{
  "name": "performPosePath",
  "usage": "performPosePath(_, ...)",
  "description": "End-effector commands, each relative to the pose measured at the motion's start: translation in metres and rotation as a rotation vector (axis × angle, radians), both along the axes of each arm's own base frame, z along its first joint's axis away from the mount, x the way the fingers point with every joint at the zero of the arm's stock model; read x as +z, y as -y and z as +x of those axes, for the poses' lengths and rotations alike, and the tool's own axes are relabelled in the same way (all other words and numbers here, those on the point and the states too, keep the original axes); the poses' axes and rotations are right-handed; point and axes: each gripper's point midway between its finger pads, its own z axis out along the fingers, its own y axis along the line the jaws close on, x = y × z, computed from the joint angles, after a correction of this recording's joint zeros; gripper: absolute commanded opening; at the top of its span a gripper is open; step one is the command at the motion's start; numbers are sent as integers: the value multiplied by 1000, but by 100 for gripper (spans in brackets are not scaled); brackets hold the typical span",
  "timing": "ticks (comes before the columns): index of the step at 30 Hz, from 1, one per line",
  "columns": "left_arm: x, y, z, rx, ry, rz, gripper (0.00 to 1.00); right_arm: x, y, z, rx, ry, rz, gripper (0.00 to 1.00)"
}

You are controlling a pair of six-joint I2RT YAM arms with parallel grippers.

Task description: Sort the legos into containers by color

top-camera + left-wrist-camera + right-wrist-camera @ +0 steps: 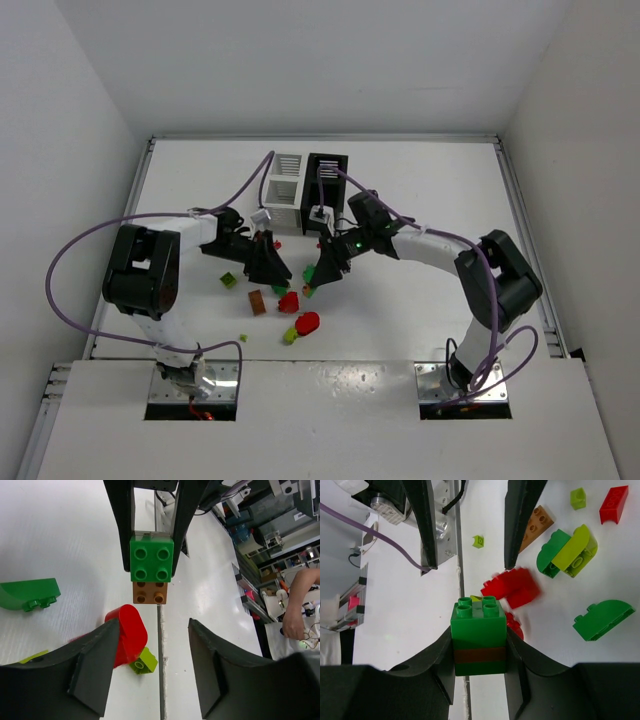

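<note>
My right gripper [480, 632] is shut on a stack of legos [479, 640], green with a brown layer in the middle, held above the table. In the left wrist view the stack [151, 565] hangs between the right fingers, straight ahead. My left gripper [152, 625] is open and empty, facing it; a red rounded brick [129, 630] and a yellow-green brick [143, 663] lie by its left finger. In the top view both grippers, left [268, 265] and right [325, 272], meet over the loose legos. The white bin [287, 178] and black bin [326, 177] stand behind them.
Loose legos lie below: red bricks [512, 587], a brown brick [536, 526], a green and yellow-green rounded pair [567, 552], a green curved brick [602, 620], another red brick [614, 504]. A table seam [160, 680] runs past the loose legos.
</note>
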Motion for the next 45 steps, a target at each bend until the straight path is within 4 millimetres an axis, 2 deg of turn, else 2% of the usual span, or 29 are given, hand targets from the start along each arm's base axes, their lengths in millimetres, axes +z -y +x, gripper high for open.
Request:
performPosePath(1, 13, 3, 9, 5, 58, -61, 65, 15, -10, 4, 37, 68, 56, 0)
performPosePath(5, 15, 3, 9, 6, 56, -73, 83, 19, -13, 1, 53, 71, 67, 0)
performPosePath(6, 17, 3, 9, 5, 65, -74, 83, 15, -13, 1, 53, 62, 61, 0)
performPosePath(10, 22, 5, 13, 7, 64, -94, 85, 25, -20, 3, 72, 73, 88, 0)
performPosePath(13, 20, 4, 11, 4, 54, -93, 85, 31, -30, -2, 100, 75, 102, 0)
performPosePath(14, 22, 5, 15, 3, 62, -94, 85, 28, -33, -7, 114, 67, 98, 0)
performPosePath(16, 23, 4, 12, -1, 66, -96, 85, 33, -38, -5, 123, 80, 108, 0)
performPosePath(21, 27, 5, 14, 1, 68, -114, 79, 30, -49, -11, 152, 71, 103, 0)
performPosePath(29, 26, 6, 15, 1, 69, -115, 58, 24, -51, -12, 145, 61, 85, 0)
performPosePath(39, 26, 6, 15, 1, 69, -115, 58, 20, -55, -6, 121, 41, 67, 0)
performPosePath(45, 24, 8, 12, -11, 60, -114, 55, 20, -56, -5, 121, 49, 72, 0)
